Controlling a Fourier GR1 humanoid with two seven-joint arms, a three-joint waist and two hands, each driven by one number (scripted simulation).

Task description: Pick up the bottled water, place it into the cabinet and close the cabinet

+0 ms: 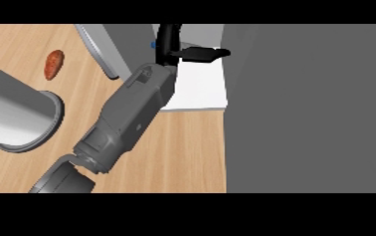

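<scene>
Left hand [170, 41] sits inside the open cabinet [294, 105], over the back left of its white shelf [200, 88]. It shows only as a black shape, so I cannot tell whether it is closed round anything. At far left a grey round vessel [26, 115] stands on the worktop [183, 145], with a brown food item [53, 64] beyond it, well apart from the arm. Next, the cabinet door [99, 51] stands open, edge-on, just beside the grey forearm [129, 115]. A blue speck [153, 44] touching the hand's left side is possibly part of the bottled water, which would put the bottle at the hand, though that is a guess. Drawing the arm back leftward could knock the door. A bottle let go near the shelf's front lip could topple out or block the door from closing. The open room is the shelf's right part and the bare worktop below its front edge.
</scene>
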